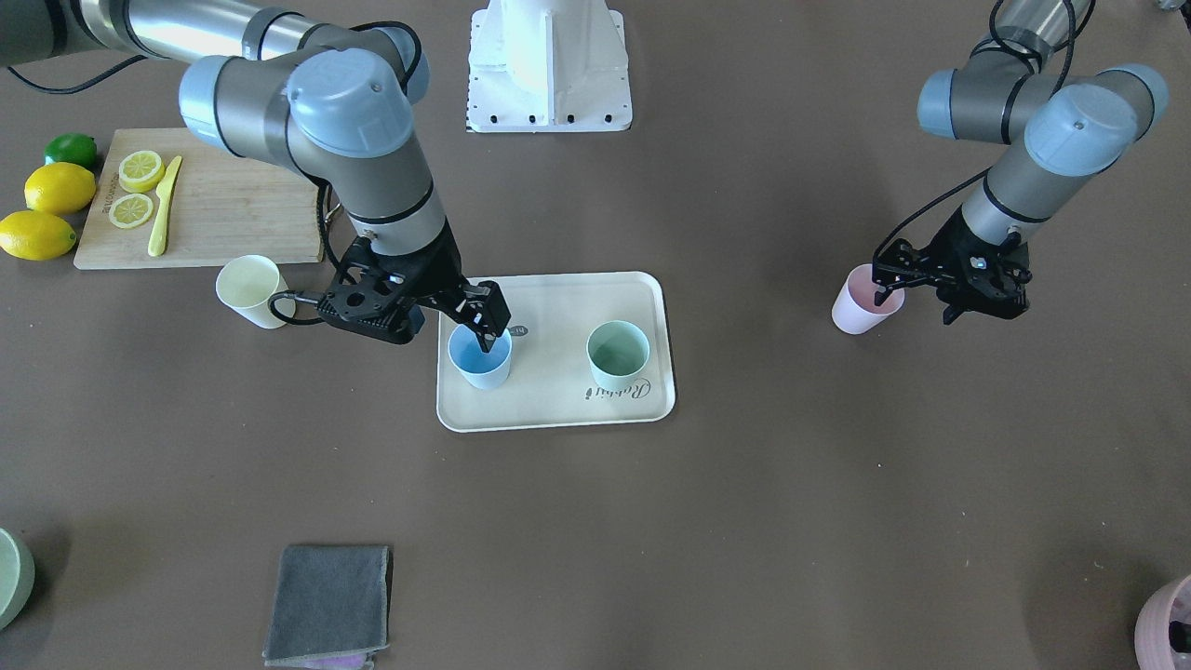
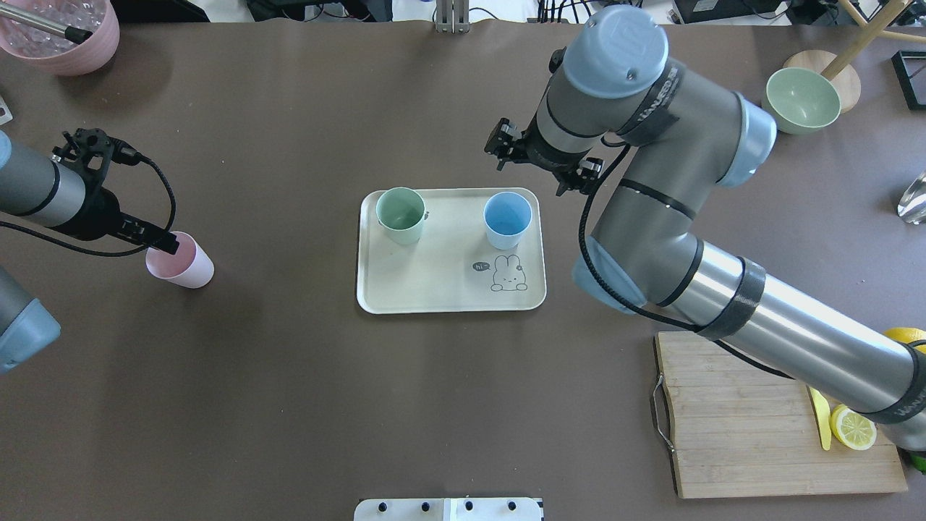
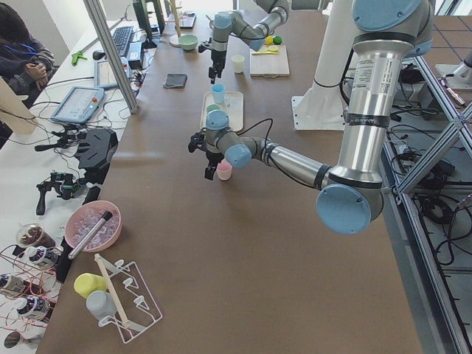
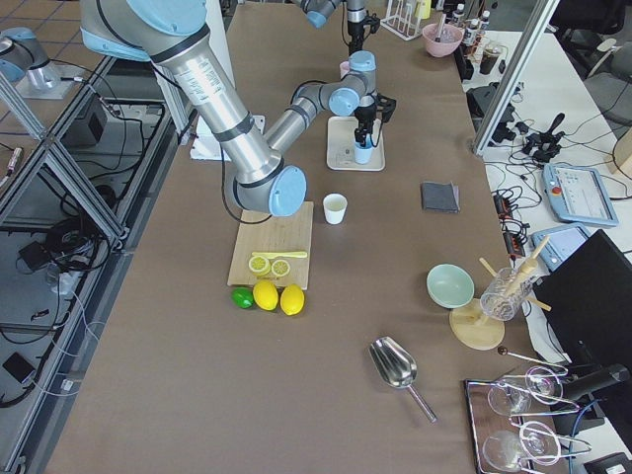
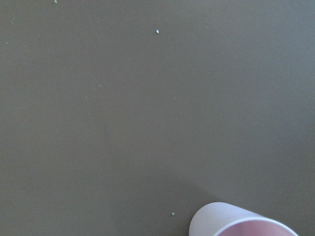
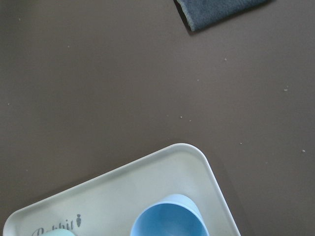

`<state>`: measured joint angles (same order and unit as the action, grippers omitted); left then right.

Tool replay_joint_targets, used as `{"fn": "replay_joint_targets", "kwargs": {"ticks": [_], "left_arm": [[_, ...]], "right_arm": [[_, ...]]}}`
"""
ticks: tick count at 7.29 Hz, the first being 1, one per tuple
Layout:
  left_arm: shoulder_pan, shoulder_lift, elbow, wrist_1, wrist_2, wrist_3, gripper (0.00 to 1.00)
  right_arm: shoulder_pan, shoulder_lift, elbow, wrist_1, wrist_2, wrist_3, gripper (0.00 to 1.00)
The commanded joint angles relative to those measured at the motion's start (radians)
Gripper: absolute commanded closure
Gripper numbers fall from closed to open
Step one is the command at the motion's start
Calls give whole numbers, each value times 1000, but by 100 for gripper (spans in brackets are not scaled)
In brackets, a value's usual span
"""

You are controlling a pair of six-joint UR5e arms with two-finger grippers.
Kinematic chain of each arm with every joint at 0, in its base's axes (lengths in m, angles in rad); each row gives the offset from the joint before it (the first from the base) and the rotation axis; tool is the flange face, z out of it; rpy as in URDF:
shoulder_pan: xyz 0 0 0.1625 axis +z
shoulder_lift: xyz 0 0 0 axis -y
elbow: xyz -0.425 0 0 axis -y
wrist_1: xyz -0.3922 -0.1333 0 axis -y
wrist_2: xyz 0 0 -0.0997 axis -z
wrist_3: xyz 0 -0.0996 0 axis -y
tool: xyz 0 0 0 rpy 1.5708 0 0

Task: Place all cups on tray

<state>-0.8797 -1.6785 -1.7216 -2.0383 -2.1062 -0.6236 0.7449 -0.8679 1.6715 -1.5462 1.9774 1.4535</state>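
Observation:
The cream tray (image 1: 556,402) lies mid-table, also in the overhead view (image 2: 434,282). On it stand the mint green cup (image 1: 618,354) and the light blue cup (image 1: 480,358). My right gripper (image 1: 486,326) hangs just over the blue cup's rim and looks open; the overhead view shows that rim (image 2: 507,214) free. The pale yellow cup (image 1: 251,290) stands on the table by the cutting board. The light pink cup (image 1: 863,300) stands on the table away from the tray. My left gripper (image 1: 886,285) is at its rim, fingers apart, one beside the cup (image 2: 163,244).
A wooden cutting board (image 1: 233,219) with lemon slices and a yellow knife (image 1: 164,207) sits behind the yellow cup, with lemons (image 1: 58,188) and a lime beside it. A grey cloth (image 1: 330,603) lies near the front edge. A mint bowl (image 2: 803,100) and a mauve pot (image 2: 69,40) stand at the front corners.

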Motion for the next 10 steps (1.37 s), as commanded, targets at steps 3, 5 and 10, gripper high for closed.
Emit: {"fn": "replay_joint_targets", "kwargs": {"ticks": [3, 5, 10], "left_arm": [[36, 19, 2, -17, 0, -2, 100], [36, 7, -80, 0, -12, -84, 100], [198, -321, -116, 321, 50, -348, 100]], "right_arm": [[134, -123, 163, -129, 78, -250, 0], [178, -268, 224, -121, 112, -416, 0], [226, -540, 246, 127, 179, -482, 0]]}}
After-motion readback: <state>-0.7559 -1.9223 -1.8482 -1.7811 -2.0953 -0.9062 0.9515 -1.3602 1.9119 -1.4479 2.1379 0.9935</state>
